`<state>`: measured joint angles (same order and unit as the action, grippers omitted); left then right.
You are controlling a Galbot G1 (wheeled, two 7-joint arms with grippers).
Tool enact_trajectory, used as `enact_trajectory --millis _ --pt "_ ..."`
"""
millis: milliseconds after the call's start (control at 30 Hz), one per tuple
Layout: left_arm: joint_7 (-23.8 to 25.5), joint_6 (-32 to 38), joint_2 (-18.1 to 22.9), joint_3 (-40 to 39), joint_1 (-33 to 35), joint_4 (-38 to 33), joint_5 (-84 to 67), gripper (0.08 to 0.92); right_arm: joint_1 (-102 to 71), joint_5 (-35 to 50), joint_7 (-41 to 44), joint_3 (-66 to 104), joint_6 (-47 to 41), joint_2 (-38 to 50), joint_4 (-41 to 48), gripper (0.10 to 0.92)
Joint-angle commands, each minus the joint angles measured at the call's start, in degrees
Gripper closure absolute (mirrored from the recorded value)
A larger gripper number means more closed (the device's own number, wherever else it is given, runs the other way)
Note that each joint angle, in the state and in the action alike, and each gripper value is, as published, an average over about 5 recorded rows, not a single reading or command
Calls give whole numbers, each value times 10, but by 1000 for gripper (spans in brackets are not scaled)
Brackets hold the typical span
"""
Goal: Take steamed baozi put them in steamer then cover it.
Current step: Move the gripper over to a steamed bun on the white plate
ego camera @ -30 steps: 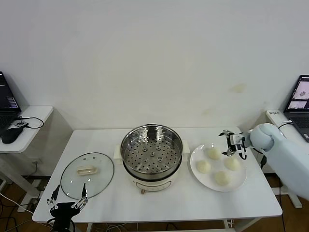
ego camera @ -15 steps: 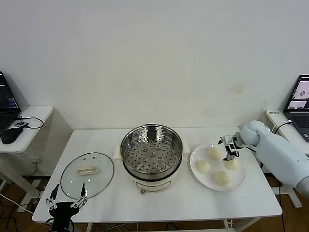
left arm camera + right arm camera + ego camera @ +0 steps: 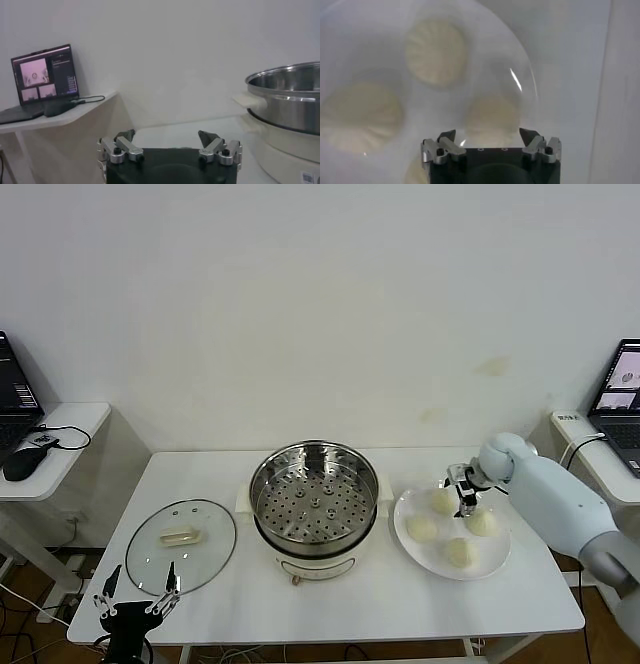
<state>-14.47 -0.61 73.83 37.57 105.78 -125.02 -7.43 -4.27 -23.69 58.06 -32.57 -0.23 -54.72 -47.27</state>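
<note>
four steamed baozi (image 3: 421,528) lie on a white plate (image 3: 500,559) at centre right of the head view, all still outside the steamer (image 3: 314,506) – its perforated tray bare – which stands just left of the plate on the white worktop (image 3: 400,604). the cover (image 3: 181,545) rests flat at lower left. the right gripper (image 3: 463,495) hangs low over the plate's far buns, fingers apart around nothing. the left gripper (image 3: 138,604) – spread wide – waits at the worktop's near left edge.
</note>
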Motion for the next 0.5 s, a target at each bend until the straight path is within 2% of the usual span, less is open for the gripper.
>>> enact_trajectory --millis 33,233,500 --pt "0 0 -1 0 0 0 0 177 4 -4 2 -6 1 -17 23 304" --pt "-1 1 -1 -1 -2 1 0 177 7 -6 3 -6 -2 -20 31 376" --pt "-2 1 -1 -4 -2 -3 1 177 17 -1 7 -12 3 -17 28 422"
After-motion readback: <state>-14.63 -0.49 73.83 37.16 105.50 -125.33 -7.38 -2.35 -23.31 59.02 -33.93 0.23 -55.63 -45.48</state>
